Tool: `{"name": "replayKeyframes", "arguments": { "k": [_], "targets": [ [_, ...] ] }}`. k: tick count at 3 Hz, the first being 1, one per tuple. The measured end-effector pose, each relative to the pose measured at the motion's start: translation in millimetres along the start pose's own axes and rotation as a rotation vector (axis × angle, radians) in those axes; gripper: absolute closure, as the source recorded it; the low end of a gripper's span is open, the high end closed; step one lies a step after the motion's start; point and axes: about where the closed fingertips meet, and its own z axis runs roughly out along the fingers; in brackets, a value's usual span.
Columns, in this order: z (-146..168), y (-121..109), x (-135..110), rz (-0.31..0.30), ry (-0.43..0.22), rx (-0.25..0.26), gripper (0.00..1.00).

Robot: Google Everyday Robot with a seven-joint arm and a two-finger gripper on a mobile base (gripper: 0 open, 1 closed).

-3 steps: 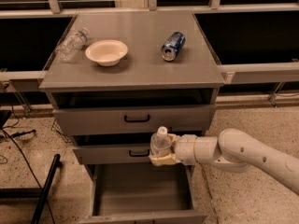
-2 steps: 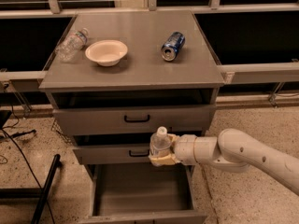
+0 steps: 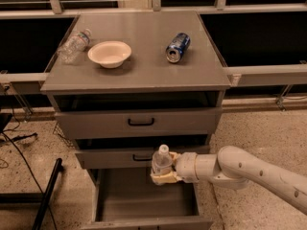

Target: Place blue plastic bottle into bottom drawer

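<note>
The pincer [image 3: 164, 175] is clamped round the bottle [image 3: 162, 160], holding it upright over the open bottom drawer [image 3: 125, 195], close to the middle drawer [image 3: 110, 158]. Dropped from there it'd likely topple or bounce, or clip that drawer's front going down.

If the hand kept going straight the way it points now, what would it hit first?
Beyond the blue plastic bottle that the hand holds, the way on over the bottom drawer looks free, though depth is unclear.
</note>
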Motion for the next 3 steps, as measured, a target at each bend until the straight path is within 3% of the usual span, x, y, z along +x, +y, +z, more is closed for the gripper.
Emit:
{"name": "replayKeyframes", "arguments": {
  "k": [1,2,3],
  "targets": [
    [23,12,35,0.016,-0.019,-0.027,1.00],
    [55,22,74,-0.009,-0.047,-0.038,1.00],
    [80,31,107,-0.083,-0.063,-0.042,1.00]
  ]
}}
